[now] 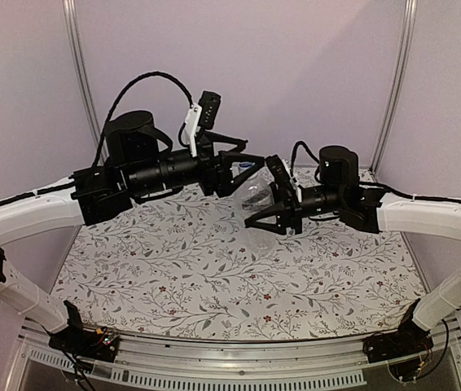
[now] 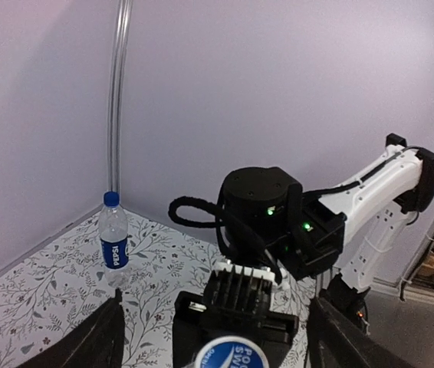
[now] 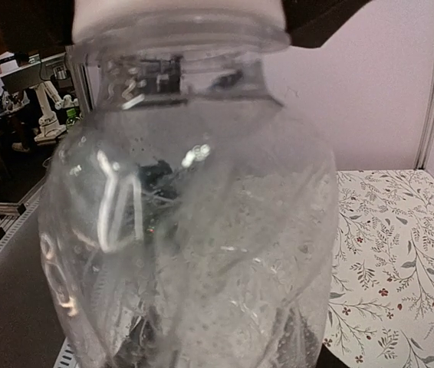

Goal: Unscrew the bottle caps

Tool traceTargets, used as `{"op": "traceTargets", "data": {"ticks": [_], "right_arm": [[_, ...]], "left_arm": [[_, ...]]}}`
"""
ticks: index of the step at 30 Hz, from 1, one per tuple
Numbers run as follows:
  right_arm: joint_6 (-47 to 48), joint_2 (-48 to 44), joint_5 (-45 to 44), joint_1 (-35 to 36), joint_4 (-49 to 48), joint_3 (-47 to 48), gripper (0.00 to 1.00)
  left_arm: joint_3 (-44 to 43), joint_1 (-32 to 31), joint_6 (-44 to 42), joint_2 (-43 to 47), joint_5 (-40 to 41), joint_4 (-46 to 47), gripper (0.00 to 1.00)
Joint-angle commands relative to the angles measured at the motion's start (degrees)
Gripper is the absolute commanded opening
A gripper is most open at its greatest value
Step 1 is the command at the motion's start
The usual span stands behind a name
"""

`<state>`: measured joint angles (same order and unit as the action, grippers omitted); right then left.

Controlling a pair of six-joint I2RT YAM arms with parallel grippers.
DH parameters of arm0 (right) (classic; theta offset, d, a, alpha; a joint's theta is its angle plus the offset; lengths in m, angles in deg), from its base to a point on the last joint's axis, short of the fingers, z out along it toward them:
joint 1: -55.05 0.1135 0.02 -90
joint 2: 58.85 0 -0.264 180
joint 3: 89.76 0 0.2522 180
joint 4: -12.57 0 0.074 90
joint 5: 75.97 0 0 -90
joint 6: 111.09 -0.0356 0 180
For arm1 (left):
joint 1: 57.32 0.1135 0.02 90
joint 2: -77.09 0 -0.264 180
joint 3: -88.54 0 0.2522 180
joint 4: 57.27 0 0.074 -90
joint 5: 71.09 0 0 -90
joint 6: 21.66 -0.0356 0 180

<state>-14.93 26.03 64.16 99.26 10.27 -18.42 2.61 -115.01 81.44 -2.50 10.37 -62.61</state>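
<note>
Right fingers (image 1: 267, 218) are clamped on the clear bottle (image 3: 202, 230), holding it up off the tabletop (image 1: 173, 277) with its blue cap (image 2: 232, 356) pointing at the left arm. Left fingers (image 2: 87, 341) are spread wide on either side of that cap and don't look like they're touching it. The labelled bottle (image 2: 114, 241) stands upright on the tabletop near the wall, second cap (image 2: 110, 198) on.

I've got the plain clear bottle (image 3: 194, 230) up in the air, roughly upright, with a blue lettered cap (image 2: 231, 356) at its end. The Pepsi bottle (image 2: 113, 244) stands upright, its blue screw cap (image 2: 110, 198) on.
</note>
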Motion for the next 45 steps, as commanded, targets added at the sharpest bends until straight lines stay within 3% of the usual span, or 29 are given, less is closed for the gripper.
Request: {"op": "traceTargets", "data": {"ticks": [1,9,18,23,29,37,45], "right_arm": [[0.9,1.1,9.2,-0.2,2.5,2.9,0.43],[0.7,2.2,14.0,-0.1,4.4,4.4,0.44],[1.1,2.6,15.5,0.3,6.1,5.5,0.44],[1.5,3.1,16.1,0.5,6.8,6.0,0.44],[1.6,3.6,16.4,1.0,7.3,6.5,0.44],[1.8,3.9,16.2,1.1,7.6,6.5,0.44],[1.9,3.9,15.7,1.2,7.9,6.6,0.44]], "left_arm": [[-0.9,1.6,-5.0,0.9,-12.1,1.1,0.83],[-1.4,3.7,-6.7,0.9,-23.4,0.4,0.77],[-3.0,8.5,-1.1,-1.9,-36.1,3.0,0.66],[-4.1,9.3,0.7,-3.6,-41.9,4.0,0.66],[-5.3,9.2,1.5,-5.5,-44.1,4.2,0.65],[-5.9,9.2,2.5,-7.4,-46.1,4.6,0.5],[-5.2,9.1,2.0,-7.7,-46.3,4.5,0.46]]}}
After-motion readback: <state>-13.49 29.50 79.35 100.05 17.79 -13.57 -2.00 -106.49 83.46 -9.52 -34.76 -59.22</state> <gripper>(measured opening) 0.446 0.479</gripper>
